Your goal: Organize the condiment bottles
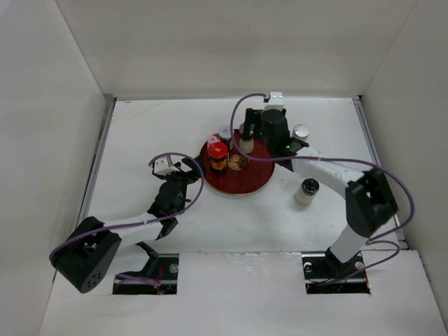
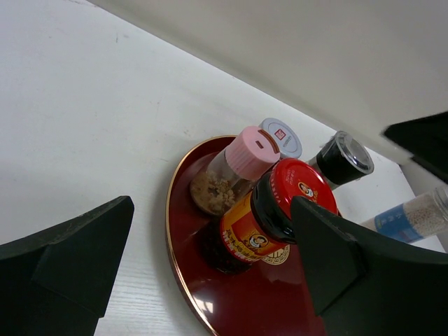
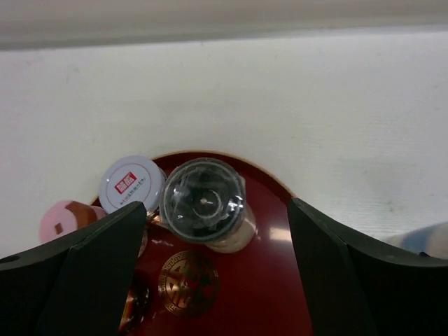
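Note:
On the round red tray (image 1: 241,180) stand a red-lidded dark jar (image 1: 218,155), a pink-capped shaker (image 1: 212,142), a white-lidded jar (image 1: 225,131) and a dark-capped shaker (image 1: 246,147). My right gripper (image 1: 248,134) hangs over that dark-capped shaker (image 3: 204,201), open (image 3: 217,259), with a gap beside the bottle. My left gripper (image 1: 185,168) is open at the tray's left edge. In its wrist view (image 2: 210,273) it faces the red-lidded jar (image 2: 280,210), the pink cap (image 2: 248,157) and the white lid (image 2: 280,138) without touching them.
Off the tray on the right stand another dark-capped shaker (image 1: 306,190) and a silver-capped white bottle with a blue band (image 1: 301,131), also seen in the left wrist view (image 2: 413,217). White walls enclose the table on three sides.

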